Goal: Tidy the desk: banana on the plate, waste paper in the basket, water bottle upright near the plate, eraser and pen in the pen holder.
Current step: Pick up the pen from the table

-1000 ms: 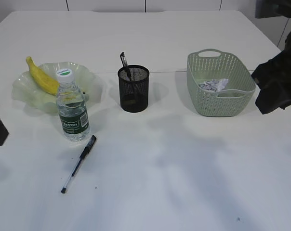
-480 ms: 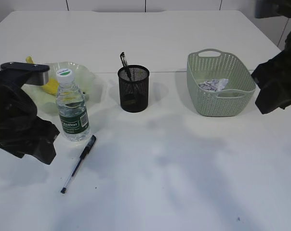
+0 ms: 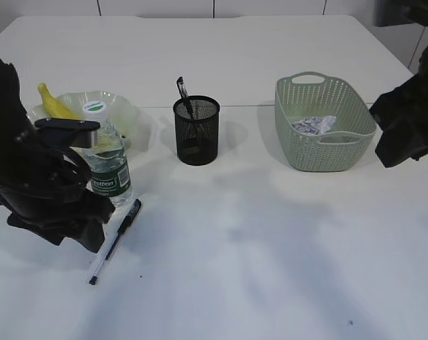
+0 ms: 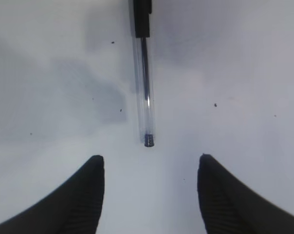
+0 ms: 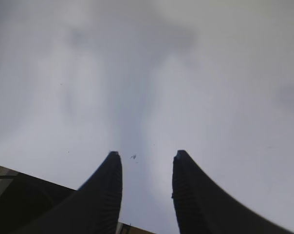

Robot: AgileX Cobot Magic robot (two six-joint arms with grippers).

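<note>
We see the left gripper [image 4: 149,187] with jaws apart and empty, hanging just short of the clear-barrelled black-capped pen [image 4: 144,73] lying flat on the white desk [image 3: 285,241] beside the upright plastic water bottle [image 3: 108,159]. Risk: the thin pen rolls or skids aside as the jaws close, or the arm's bulk topples the bottle. The right gripper [image 5: 147,195] sits part-open, holding nothing.

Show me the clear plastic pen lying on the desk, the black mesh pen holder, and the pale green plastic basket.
Clear plastic pen [image 4: 146,92], left wrist view, on its transparent barrel.
Black mesh pen holder [image 3: 196,134], exterior view, on its front wall.
Pale green plastic basket [image 3: 320,154], exterior view, on its near wall.
</note>
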